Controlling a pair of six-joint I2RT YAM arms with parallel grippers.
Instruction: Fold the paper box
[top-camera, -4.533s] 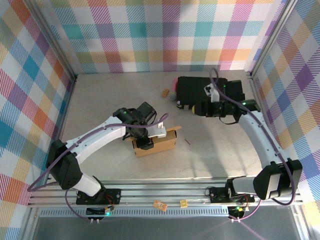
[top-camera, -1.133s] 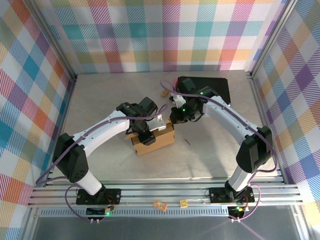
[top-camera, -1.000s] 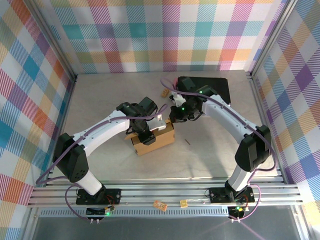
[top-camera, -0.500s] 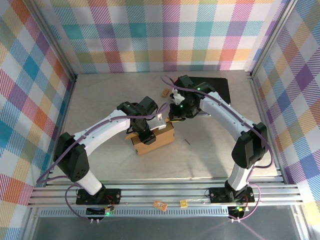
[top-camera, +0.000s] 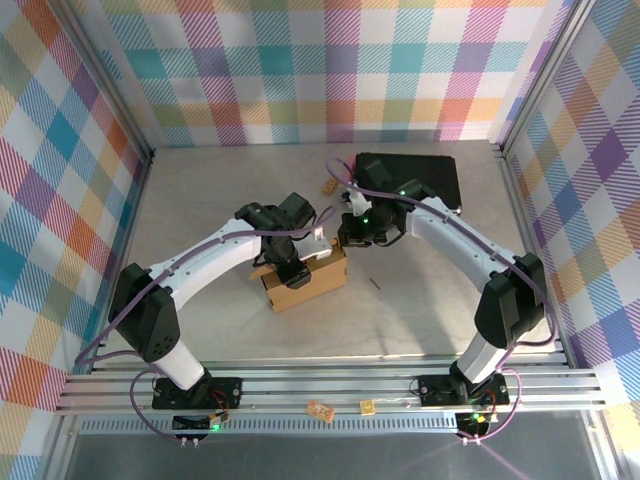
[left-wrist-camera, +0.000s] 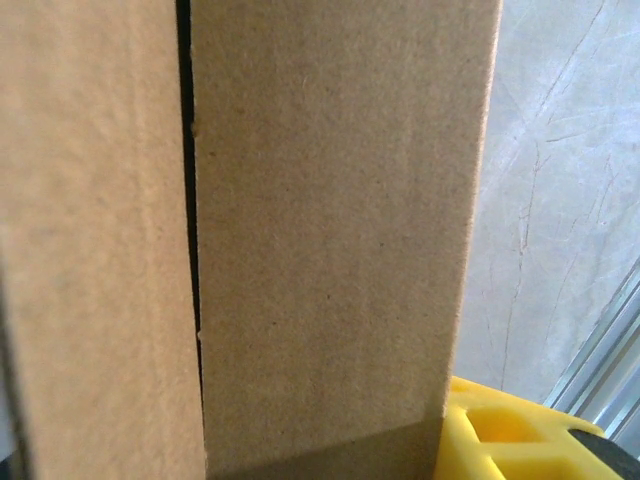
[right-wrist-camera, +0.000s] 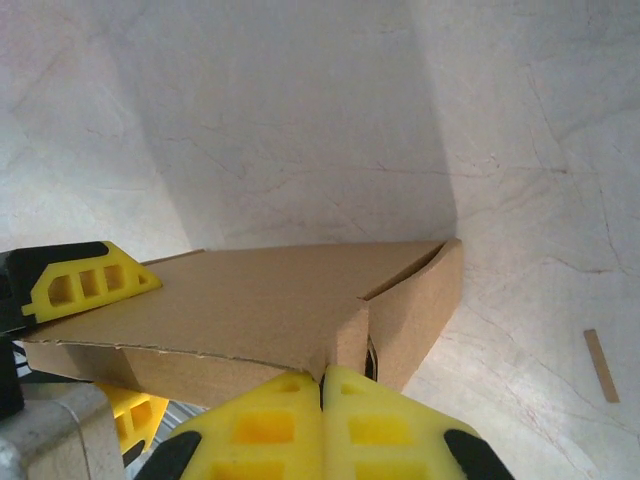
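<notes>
The right pincer shows its yellow fingertips pressed together at the bottom centre of its wrist view, at the near corner of the paper box. The left pincer clamps the box's left panel, one finger above and one below. The box sits mid-frame on the worktop.

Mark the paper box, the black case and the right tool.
paper box (top-camera: 312, 288), top external view, on its near side wall.
black case (top-camera: 432, 176), top external view, on its top face, right part.
right tool (right-wrist-camera: 322, 380), right wrist view, where its yellow fingertips meet.
</notes>
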